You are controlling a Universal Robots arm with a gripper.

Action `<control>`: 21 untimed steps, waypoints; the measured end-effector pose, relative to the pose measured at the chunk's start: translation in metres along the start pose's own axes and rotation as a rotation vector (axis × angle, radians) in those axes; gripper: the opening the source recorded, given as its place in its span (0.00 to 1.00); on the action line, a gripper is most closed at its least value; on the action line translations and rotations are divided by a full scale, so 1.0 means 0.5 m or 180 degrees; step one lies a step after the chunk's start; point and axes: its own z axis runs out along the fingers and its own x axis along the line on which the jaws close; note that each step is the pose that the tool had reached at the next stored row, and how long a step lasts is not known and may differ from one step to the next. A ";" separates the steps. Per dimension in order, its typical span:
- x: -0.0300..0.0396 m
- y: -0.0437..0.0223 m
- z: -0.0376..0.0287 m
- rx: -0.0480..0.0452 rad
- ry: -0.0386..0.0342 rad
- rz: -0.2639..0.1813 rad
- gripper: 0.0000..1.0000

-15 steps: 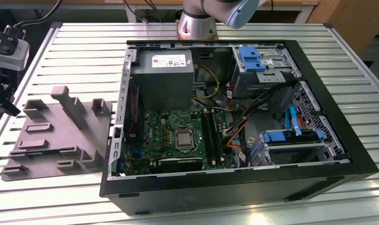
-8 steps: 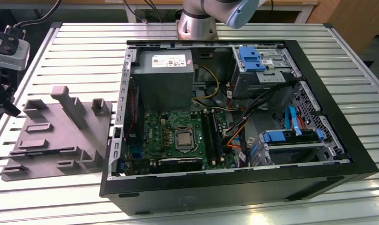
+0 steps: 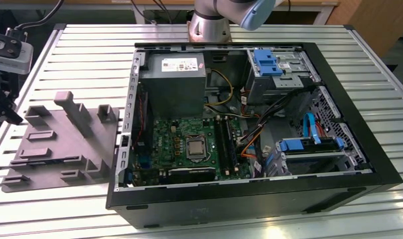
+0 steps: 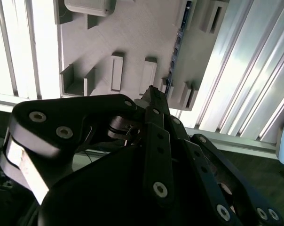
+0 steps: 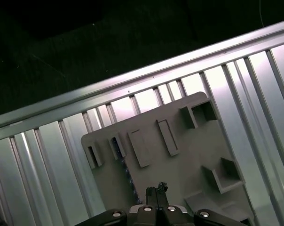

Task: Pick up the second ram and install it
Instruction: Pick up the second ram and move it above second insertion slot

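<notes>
Pick-up was not yet made: the gripper, closed and empty, hung above the second ram upright in the grey fixture; grasping would require opening first.

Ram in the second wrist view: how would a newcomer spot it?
Start at the grey tray on the slatted table. Near the tray's edge the ram stands, seen edge-on. It is the one thin dark strip among chunky grey blocks.
</notes>
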 end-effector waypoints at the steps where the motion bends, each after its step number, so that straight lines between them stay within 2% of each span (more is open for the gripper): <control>1: 0.000 0.000 0.001 -0.0001 0.0001 -0.0024 0.11; 12: 0.000 0.000 0.008 -0.0011 0.0017 -0.0318 0.11; 21: 0.001 -0.001 0.017 -0.0022 0.0044 -0.0579 0.11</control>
